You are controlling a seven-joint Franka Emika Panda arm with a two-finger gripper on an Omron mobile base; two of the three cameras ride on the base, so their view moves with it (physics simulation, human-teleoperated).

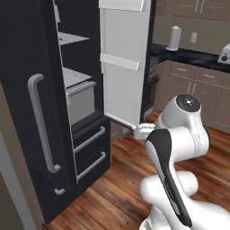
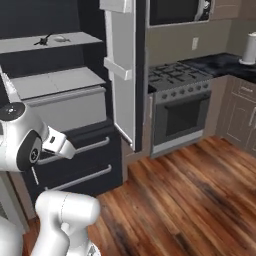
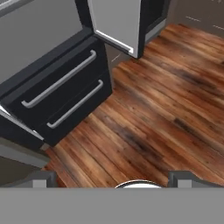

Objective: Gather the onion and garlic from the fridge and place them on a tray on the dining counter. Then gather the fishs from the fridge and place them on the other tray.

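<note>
The black fridge [image 1: 27, 90] stands with its left and right doors [image 1: 123, 63] swung open, showing pale shelves and a grey bin [image 1: 81, 101]. Its two handled drawers [image 3: 61, 87] are shut. On the upper shelf [image 2: 30, 44] lie a small dark thing [image 2: 42, 40] and a pale grey slender one [image 2: 60, 38], perhaps a fish; they are too small to tell. My gripper [image 3: 116, 180] hangs low in front of the drawers and points down at the wooden floor, fingertips [image 3: 43, 178] wide apart and open with nothing between them. Onion, garlic, trays and dining counter are out of view.
A stove with an oven [image 2: 180, 115] stands right of the open right door, with a microwave [image 2: 175, 10] above. A dark counter on beige cabinets carries a paper towel roll [image 1: 174, 38] and a toaster [image 1: 224, 54]. Open wooden floor [image 2: 190, 200] spreads to the right.
</note>
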